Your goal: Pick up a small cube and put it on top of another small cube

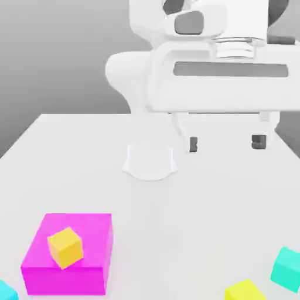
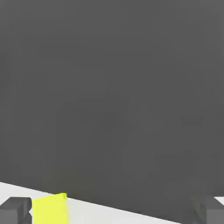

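Exterior view: nothing done yet, with the gripper (image 1: 225, 143) high, jaws wide apart and empty, lemon-yellow cube (image 1: 246, 290) on the counter (image 1: 176, 222) near the turquoise cube (image 1: 287, 268), unstacked.

Lemon-yellow cube (image 2: 51, 209) beside one of wide-apart fingers (image 2: 15, 209), white table (image 2: 131, 216).

Lemon-yellow small cube (image 1: 246, 290) lies near the turquoise cube (image 1: 287, 268), apart.

white table (image 1: 70, 158), scattered cubes
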`<state>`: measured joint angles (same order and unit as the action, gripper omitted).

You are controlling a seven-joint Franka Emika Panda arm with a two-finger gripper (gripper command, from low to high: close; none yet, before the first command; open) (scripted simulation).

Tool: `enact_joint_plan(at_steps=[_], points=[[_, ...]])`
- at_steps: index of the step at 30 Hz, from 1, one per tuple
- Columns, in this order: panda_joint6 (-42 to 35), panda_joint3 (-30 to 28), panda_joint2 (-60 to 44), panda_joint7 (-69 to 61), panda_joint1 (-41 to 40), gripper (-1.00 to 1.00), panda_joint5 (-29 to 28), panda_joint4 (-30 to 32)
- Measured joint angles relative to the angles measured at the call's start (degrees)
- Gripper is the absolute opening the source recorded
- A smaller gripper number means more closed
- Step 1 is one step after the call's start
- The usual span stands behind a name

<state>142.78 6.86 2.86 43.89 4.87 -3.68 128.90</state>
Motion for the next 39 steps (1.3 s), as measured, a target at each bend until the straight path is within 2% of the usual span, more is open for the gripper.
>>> enact_joint_plan(at_steps=[11,15,16,23,27,33,37,38,39], points=[[5.82,1.78,-22.89,-0.52,4.07,0.00,-2.66,-1.54],[11.17,0.72,-31.21,0.58,5.37,0.00,-4.52,-2.97],[12.61,0.30,-33.09,0.91,5.71,-1.00,-4.98,-3.35],[12.86,0.27,-33.46,0.96,5.75,-1.00,-5.06,-3.42],[7.49,1.77,-26.59,-0.55,4.80,-1.00,-3.19,-1.95],[2.11,10.57,-17.51,-12.19,8.96,-1.00,-3.52,2.19],[7.70,9.29,-23.18,-11.06,11.44,-1.00,-7.55,2.50],[8.61,8.93,-24.14,-10.69,11.76,1.00,-8.15,2.48],[8.61,8.93,-24.14,-10.69,11.76,1.00,-8.15,2.48]])
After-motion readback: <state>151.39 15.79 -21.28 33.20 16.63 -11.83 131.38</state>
